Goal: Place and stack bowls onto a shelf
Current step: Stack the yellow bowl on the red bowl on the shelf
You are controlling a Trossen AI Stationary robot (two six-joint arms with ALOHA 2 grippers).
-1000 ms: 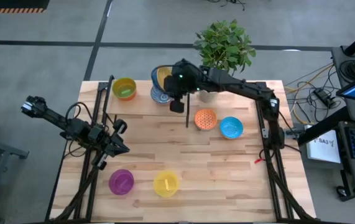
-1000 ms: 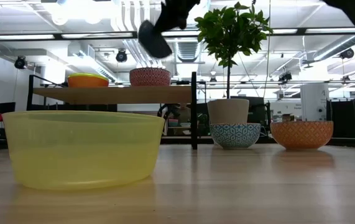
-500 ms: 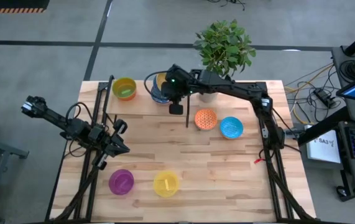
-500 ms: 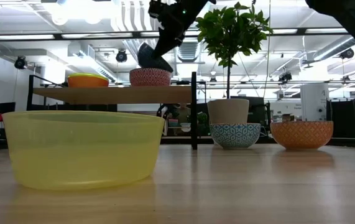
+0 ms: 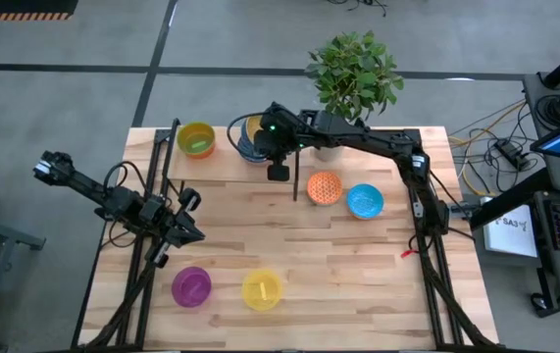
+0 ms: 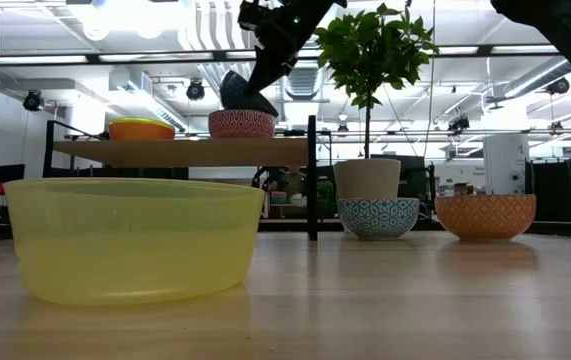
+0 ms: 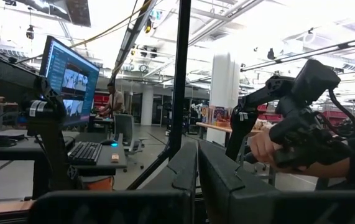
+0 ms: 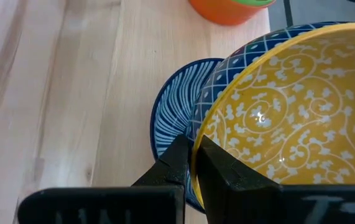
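Note:
My right gripper [image 8: 196, 160] is shut on a bowl [image 8: 276, 118] with a yellow patterned inside and a blue outside [image 5: 250, 132]. It holds that bowl over a blue-striped bowl [image 8: 168, 121] that stands on the shelf [image 6: 180, 152]; from the side this lower bowl [image 6: 242, 123] looks red-patterned. An orange-and-green bowl [image 5: 196, 139] also stands on the shelf [image 5: 226, 167]. On the table rest a patterned orange bowl [image 5: 325, 187], a light blue one [image 5: 365, 201], a purple one [image 5: 191, 285] and a yellow one [image 5: 262, 289]. My left gripper [image 5: 187, 232] waits, shut, near the table's left edge. My right gripper pinches the yellow-and-blue bowl by its rim [image 8: 197, 146], one finger [image 8: 221, 168] inside and one finger [image 8: 177, 163] outside. It comes slanting down from above. The bowl [image 6: 245, 92] sits tilted, and its underside meets the top of the patterned bowl on the shelf.
A white pot [image 6: 367, 178] with a leafy plant [image 5: 353, 69] stands just right of the shelf's black end post [image 6: 312, 175]. Frame posts run along both table sides. In the left wrist view, a person's hand [image 7: 270, 146] grips a control handle beyond the table.
My right gripper carried the yellow-and-blue bowl a little toward the table's left edge and down, onto the patterned bowl on the shelf. It has kept still for the last half second.

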